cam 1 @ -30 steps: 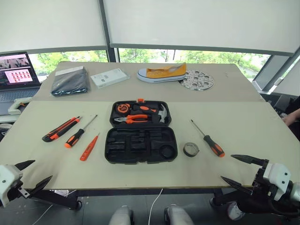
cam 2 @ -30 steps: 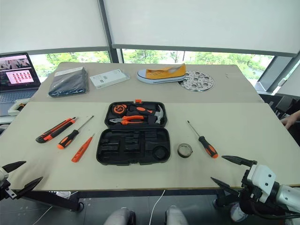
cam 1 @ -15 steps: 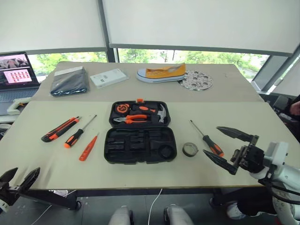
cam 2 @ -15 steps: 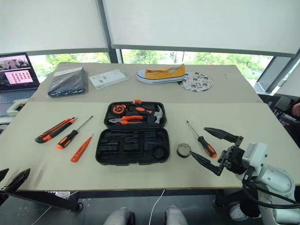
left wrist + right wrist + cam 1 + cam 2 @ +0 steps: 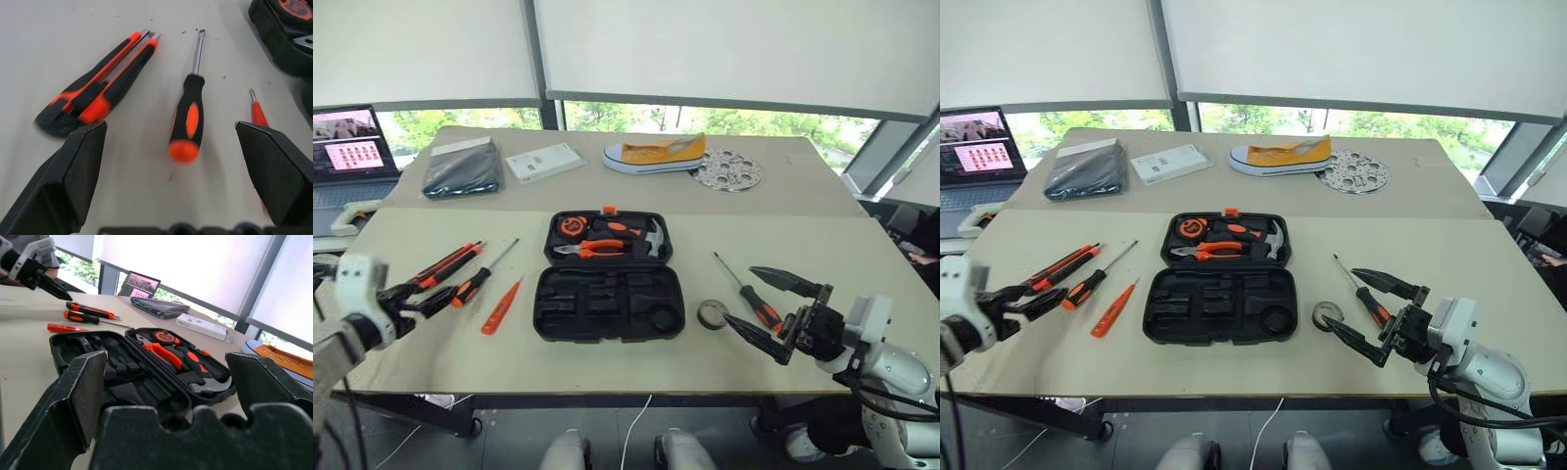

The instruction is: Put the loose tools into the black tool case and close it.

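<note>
One black tool case lies open mid-bench. Left of it lie three loose tools: one utility knife, one black-handled screwdriver and one slim orange tester screwdriver. Right of it lie two: one tape roll and one screwdriver. The left end effector, spread and empty, hovers near the knife; the right end effector, spread and empty, hovers by the right screwdriver.

Both claws have black fingers: the left claw faces an orange-and-black utility knife, a black-handled screwdriver with orange inlay and cap, and an all-orange tester screwdriver. Beyond the right claw lies the black tool case with its orange latch, beside a black tape roll on the beige table.
</note>
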Motion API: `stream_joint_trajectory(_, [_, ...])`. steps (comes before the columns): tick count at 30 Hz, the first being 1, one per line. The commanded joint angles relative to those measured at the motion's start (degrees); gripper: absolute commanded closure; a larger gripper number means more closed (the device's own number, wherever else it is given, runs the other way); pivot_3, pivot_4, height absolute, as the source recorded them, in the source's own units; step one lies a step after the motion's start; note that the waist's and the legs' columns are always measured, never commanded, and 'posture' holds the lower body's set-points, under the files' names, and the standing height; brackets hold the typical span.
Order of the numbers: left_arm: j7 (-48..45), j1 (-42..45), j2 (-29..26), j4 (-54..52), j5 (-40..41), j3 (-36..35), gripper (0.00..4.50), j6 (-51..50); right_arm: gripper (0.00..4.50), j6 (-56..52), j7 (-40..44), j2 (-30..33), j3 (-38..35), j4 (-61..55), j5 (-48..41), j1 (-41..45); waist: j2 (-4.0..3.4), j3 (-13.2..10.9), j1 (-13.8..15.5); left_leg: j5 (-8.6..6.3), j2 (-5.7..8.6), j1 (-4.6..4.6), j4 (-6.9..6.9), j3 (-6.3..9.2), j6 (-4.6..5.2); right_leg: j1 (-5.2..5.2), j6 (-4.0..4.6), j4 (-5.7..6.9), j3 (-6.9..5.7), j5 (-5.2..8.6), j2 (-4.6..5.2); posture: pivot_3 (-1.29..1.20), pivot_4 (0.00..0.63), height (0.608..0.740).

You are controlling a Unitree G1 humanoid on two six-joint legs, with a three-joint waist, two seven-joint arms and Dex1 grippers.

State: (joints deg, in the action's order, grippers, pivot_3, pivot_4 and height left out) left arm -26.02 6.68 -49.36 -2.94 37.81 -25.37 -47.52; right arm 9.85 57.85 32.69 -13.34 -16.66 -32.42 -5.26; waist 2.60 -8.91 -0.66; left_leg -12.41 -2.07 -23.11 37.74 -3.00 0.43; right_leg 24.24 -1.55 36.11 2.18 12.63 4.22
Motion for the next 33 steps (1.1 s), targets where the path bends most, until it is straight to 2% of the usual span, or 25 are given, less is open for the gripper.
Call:
stream_joint_trajectory(1, [-0.8, 3.7, 0.2, 4.2, -5.3, 6.3, 0.0, 1.3, 0.01, 1.9, -0.5, -0.5, -0.2, -0.6, 1.1, 0.9, -0.01, 0.0, -0.3, -0.01, 0.01, 0.03, -0.01, -0.01, -0.02, -0.01, 0.03, 0.01, 0.01, 0.01, 0.0, 0.0, 0.15, 0.74])
stream_joint_trajectory(7, [-2.4, 8.3, 2.1, 11.0, -10.5, 11.5, 0.0, 3.7, 0.01, 2.4, -0.7, -1.0, 0.1, 0.0, 1.7, 1.2, 0.0, 0.0, -0.1, -0.02, 0.03, 0.0, 0.0, -0.01, -0.03, -0.02, 0.02, -0.01, -0.01, 0.0, 0.01, 0.0, 0.15, 0.74])
stream_joint_trajectory(8, [-2.9, 8.9, 2.5, 11.9, -11.2, 12.2, 0.52, 4.2, 0.0, 2.5, -0.7, -1.2, 0.2, 0.1, 1.7, 1.1, 0.0, 0.0, 0.0, -0.02, 0.05, 0.02, 0.0, -0.01, -0.03, -0.03, 0.0, 0.0, 0.0, -0.01, 0.03, 0.0, 0.15, 0.74])
stream_joint_trajectory(11, [-4.3, 9.8, 3.9, 12.9, -11.8, 12.9, 1.38, 5.0, 0.0, 2.8, -0.5, -1.3, 0.1, 0.3, 1.8, 0.9, -0.01, 0.0, 0.3, -0.01, 0.1, 0.04, 0.01, -0.01, -0.03, -0.07, -0.05, -0.01, 0.0, -0.04, 0.09, 0.0, 0.15, 0.74])
stream_joint_trajectory(12, [-4.6, 9.7, 4.0, 12.7, -11.9, 12.5, 1.87, 5.2, 0.0, 2.9, -0.2, -1.2, 0.1, 0.3, 1.6, 0.8, -0.03, 0.0, 0.4, -0.01, 0.11, 0.04, 0.02, -0.01, -0.03, -0.08, -0.07, -0.01, 0.0, -0.05, 0.11, 0.0, 0.15, 0.74])
stream_joint_trajectory(17, [-9.9, 8.3, 4.3, 10.7, -10.6, 8.7, 3.54, 12.0, 0.0, 3.0, 1.3, -0.5, -0.6, 0.5, 0.4, 0.7, -0.03, 0.0, 0.5, -0.01, 0.12, 0.0, 0.03, -0.02, -0.03, -0.06, -0.1, -0.04, 0.01, -0.07, 0.15, 0.0, 0.15, 0.74])
stream_joint_trajectory(19, [-17.7, 8.4, 4.3, 8.8, -8.7, 6.8, 3.61, 20.4, 0.0, 2.5, 1.6, 0.0, -1.5, 0.2, -0.2, 0.8, -0.01, 0.0, 0.5, -0.01, 0.1, -0.06, 0.03, -0.02, -0.03, -0.01, -0.08, -0.06, 0.0, -0.07, 0.14, 0.0, 0.15, 0.74])
stream_joint_trajectory(22, [-23.2, 11.0, 3.9, 11.1, -10.8, 7.4, 3.61, 30.9, 0.0, 1.5, 1.5, 1.3, -3.1, 0.3, -0.7, 1.0, 0.02, 0.0, 0.8, -0.01, 0.1, -0.15, 0.04, -0.02, -0.03, 0.03, -0.05, -0.09, -0.02, -0.08, 0.15, 0.0, 0.15, 0.74])
stream_joint_trajectory(25, [-34.6, 15.0, 3.6, 10.5, -13.3, 14.6, 3.61, 39.6, 0.0, -1.9, 1.8, 4.4, -5.7, 1.6, -2.7, 1.6, 0.02, 0.0, 1.2, -0.01, 0.13, -0.14, 0.06, -0.02, -0.03, -0.02, -0.05, -0.14, -0.01, -0.09, 0.17, 0.0, 0.15, 0.74])
stream_joint_trajectory(28, [-44.3, 19.4, 3.4, 9.4, -15.9, 23.5, 3.61, 40.8, 0.0, -3.9, 3.4, 7.3, -6.6, 2.9, -3.5, 2.4, 0.0, 0.0, 1.4, -0.01, 0.22, -0.15, 0.09, -0.06, -0.02, -0.09, 0.2, -0.23, 0.04, 0.07, 0.19, 0.0, 0.15, 0.74])
stream_joint_trajectory(30, [-46.9, 22.2, 3.4, 11.5, -21.6, 28.8, 3.61, 45.2, 0.0, -4.6, 4.1, 8.5, -6.6, 3.4, -3.5, 3.0, 0.0, 0.0, 1.3, -0.01, 0.24, -0.16, 0.11, -0.08, -0.02, -0.13, 0.19, -0.25, 0.09, 0.08, 0.16, 0.0, 0.15, 0.74])
stream_joint_trajectory(33, [-44.4, 28.3, 7.0, 19.4, -29.2, 34.4, 3.61, 49.9, 0.0, -6.3, 5.1, 10.1, -5.9, 3.3, -3.5, 4.1, 0.0, 0.0, 1.1, -0.01, 0.21, -0.18, 0.11, -0.08, -0.01, -0.09, -0.2, -0.24, 0.15, -0.14, 0.03, 0.0, 0.15, 0.74])
